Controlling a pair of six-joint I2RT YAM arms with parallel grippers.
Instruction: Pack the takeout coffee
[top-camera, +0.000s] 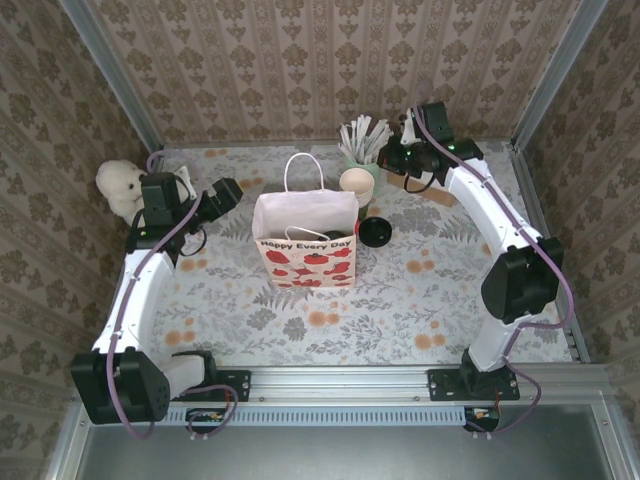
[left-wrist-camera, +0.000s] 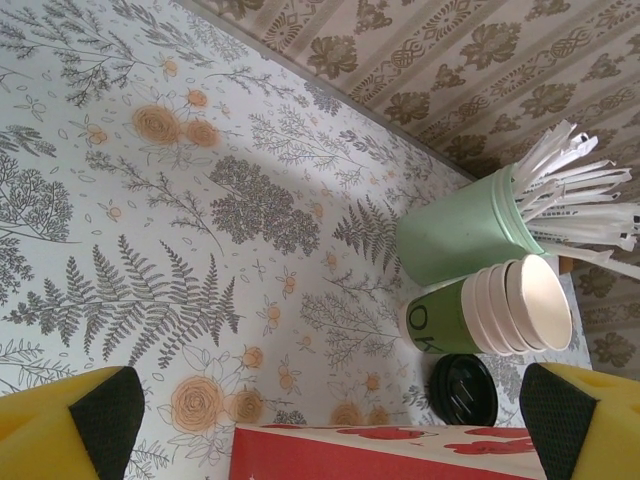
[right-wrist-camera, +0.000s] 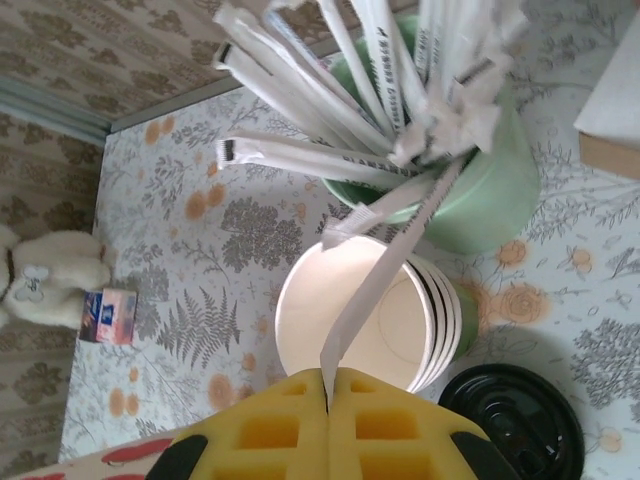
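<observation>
Bag: your red-and-white paper bag (top-camera: 305, 245) stands upright in the middle of the desk (top-camera: 420, 310).
Lid: the black lid (top-camera: 375, 232) lies flat on the desk just right of the bag.
Left: your left end effector (top-camera: 228, 190) gapes wide and empty, left of the bag.
Coffee: the dark green cup (left-wrist-camera: 438, 320) stands just behind the lid, outside the bag, with cream cups (left-wrist-camera: 525, 305) nested in it.
Right: your right end effector (right-wrist-camera: 327, 395) pinches a white stick (right-wrist-camera: 375, 290) leaning out of the pale green cup (right-wrist-camera: 490, 190).

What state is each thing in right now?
Paper bag: upright, open.
Dark green cup: upright, lidless, cream cups nested inside.
Black lid: lying on table beside it.
Pale green cup: upright, full of sticks.
Left gripper: open, empty.
Right gripper: shut on white stick.
</observation>
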